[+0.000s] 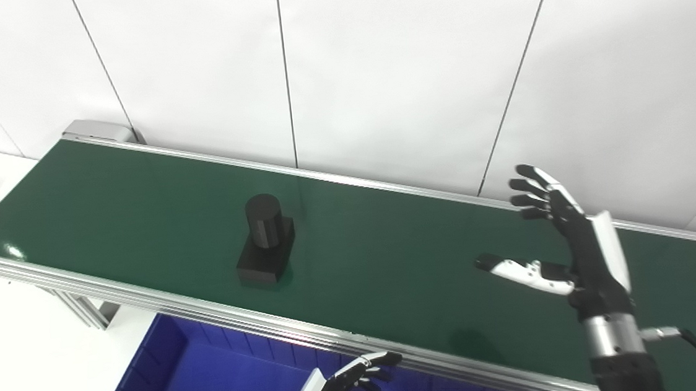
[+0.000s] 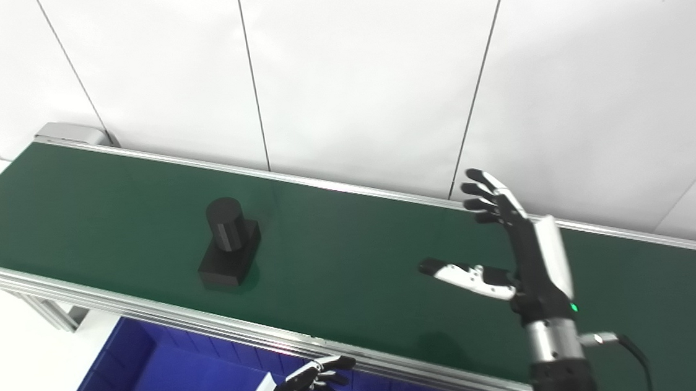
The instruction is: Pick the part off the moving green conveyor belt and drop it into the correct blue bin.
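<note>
1. The black part (image 1: 265, 242), a cylinder upright on a square base, sits alone on the green conveyor belt (image 1: 137, 199), closer to the near rail than the far one.
2. Bare belt all around it, with a wide stretch open toward the right.
3. The right hand (image 1: 566, 246) hovers over the belt, well apart from the part, fingers spread and thumb out toward it, holding nothing.
4. The left hand (image 1: 356, 375) is low over the blue bin (image 1: 169, 365), just below the near aluminium rail (image 1: 145, 295), fingers loosely curled and empty.
5. Behind the far rail stands the white panel wall (image 1: 406, 66).
</note>
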